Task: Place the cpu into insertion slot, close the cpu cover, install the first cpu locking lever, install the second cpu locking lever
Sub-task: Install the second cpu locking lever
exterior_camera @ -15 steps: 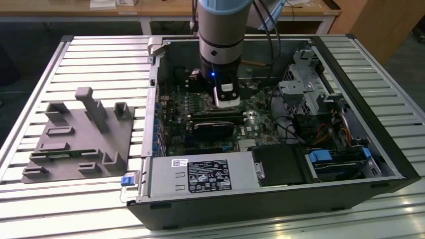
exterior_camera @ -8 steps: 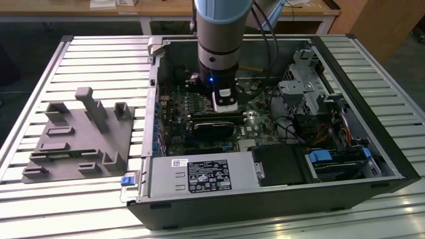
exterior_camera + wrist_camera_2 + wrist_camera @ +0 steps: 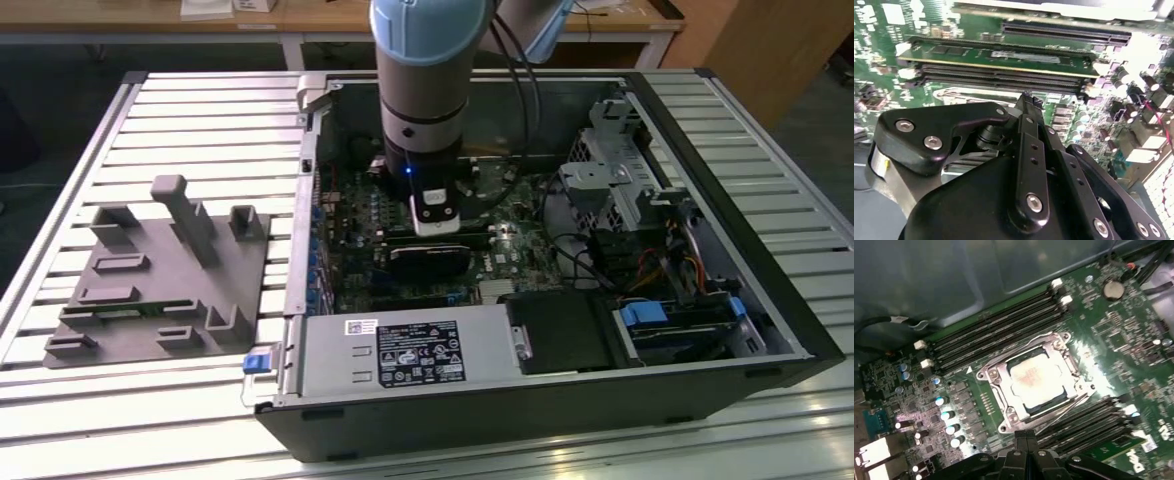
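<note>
In the first wrist view the cpu [image 3: 1034, 377] lies flat in the insertion slot [image 3: 1075, 371], its pale silver-beige face showing through the window of the cpu cover [image 3: 998, 379]. The silver cover lies down over it. A thin metal locking lever [image 3: 1069, 407] runs slanted along the socket's side nearest my fingers. My gripper [image 3: 1027, 437] hovers just off that side of the socket, its black fingertips pressed together with nothing between them. The second wrist view shows the gripper [image 3: 1028, 97] shut over the green board. In the exterior view the gripper [image 3: 434, 222] reaches down into the open computer case.
Long black memory slots [image 3: 999, 325] flank the socket on both sides, one holding a green module [image 3: 1004, 56]. Capacitors [image 3: 949, 415] stand close by. The case walls [image 3: 310, 200], a drive cage [image 3: 614, 180] and a power supply [image 3: 400, 355] hem in the arm. A grey fixture [image 3: 160, 280] sits on the table.
</note>
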